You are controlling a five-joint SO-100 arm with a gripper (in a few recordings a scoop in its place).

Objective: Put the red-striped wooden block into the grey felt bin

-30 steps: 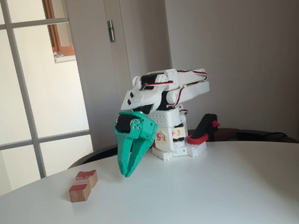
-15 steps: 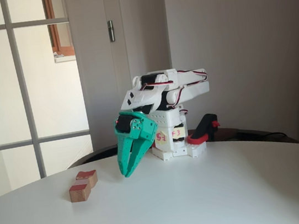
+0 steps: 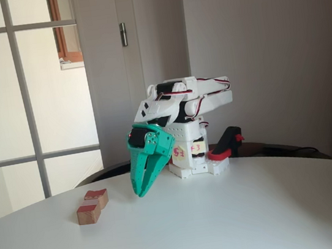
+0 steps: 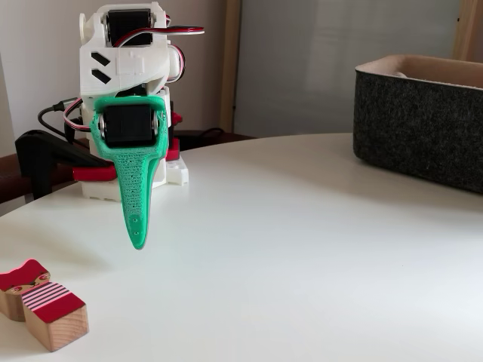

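I am seeing the green pincer point(image 3: 141, 192) hanging above the white table point(image 3: 230, 227), pointing down, its fingers nearly together and grasping nothing. The red-striped wooden block point(image 4: 53, 314) is lying on the table near it, touching another reddish block point(image 4: 19, 283). The grey felt bin point(image 4: 423, 124) is standing well apart, at the right edge in both fixed views.

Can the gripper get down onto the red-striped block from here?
Probably yes: the gripper hangs above the white table, the red-striped wooden block sits apart, nothing between them. Another block touches it behind.
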